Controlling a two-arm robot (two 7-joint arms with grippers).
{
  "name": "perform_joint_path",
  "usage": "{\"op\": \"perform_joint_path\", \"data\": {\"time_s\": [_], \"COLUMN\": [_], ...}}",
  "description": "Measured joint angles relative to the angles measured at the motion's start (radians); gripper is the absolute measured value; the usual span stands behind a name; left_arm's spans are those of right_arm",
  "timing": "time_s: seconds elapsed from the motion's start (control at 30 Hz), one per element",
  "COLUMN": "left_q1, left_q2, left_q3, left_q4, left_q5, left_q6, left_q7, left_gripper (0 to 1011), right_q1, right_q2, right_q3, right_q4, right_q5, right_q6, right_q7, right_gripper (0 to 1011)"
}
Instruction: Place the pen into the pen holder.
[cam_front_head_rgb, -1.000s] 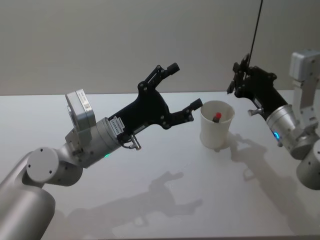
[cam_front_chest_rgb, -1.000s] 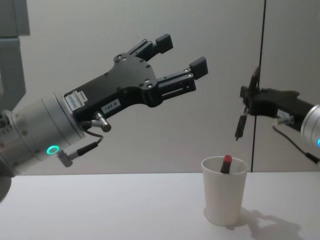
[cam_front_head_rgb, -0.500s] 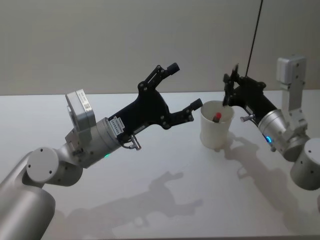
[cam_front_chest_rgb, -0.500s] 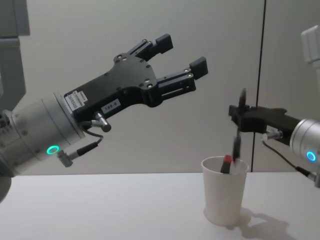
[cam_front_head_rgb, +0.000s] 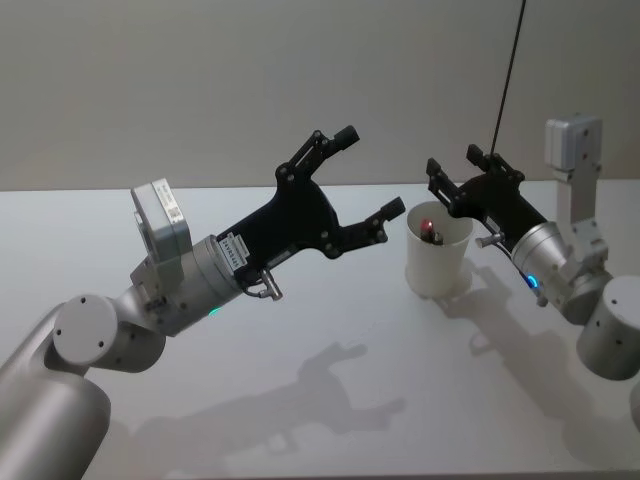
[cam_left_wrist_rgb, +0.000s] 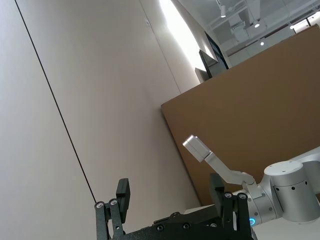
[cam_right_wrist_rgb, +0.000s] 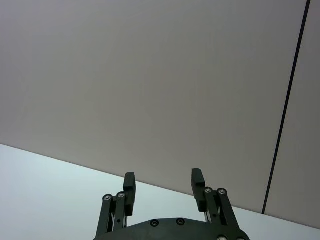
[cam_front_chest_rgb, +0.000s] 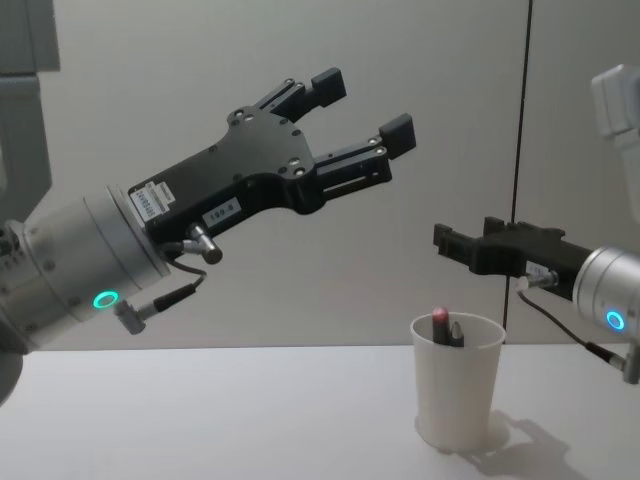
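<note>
While right hand (cam_front_head_rgb: 452, 180) gapes, pen (cam_front_chest_rgb: 456, 331) sits in pen holder (cam_front_chest_rgb: 458, 395) below.

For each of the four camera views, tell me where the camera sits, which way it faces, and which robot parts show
Head: high, looking down on the table, pen holder, both arms.
Chest: low, looking across; left gripper, right gripper above the cup, pen inside.
Left wrist: aimed up at wall; own fingers, the right arm beyond.
Right wrist: faces wall; own fingers.
Head and chest share cup and grippers.
</note>
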Motion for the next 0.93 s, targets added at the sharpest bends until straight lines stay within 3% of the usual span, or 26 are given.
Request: {"op": "perform_joint_path", "data": {"time_s": [0.4, 0.93], "left_q1": [0.0, 0.0], "left_q2": [0.0, 0.0], "left_q3": [0.0, 0.0], "left_q4": [0.0, 0.0], "left_q5": [0.0, 0.0], "left_q6": [0.0, 0.0], "left_q7": [0.0, 0.0], "left_gripper": [1004, 1004], "right_q1": [0.004, 0.006], "right_q2": [-0.002, -0.004], "right_q3": [0.0, 0.0], "right_q4": [0.01, 0.015], "right_q5": [0.002, 0.004], "right_q6": [0.002, 0.003], "right_q7": [0.005, 0.007], "right_gripper": [988, 1001]}}
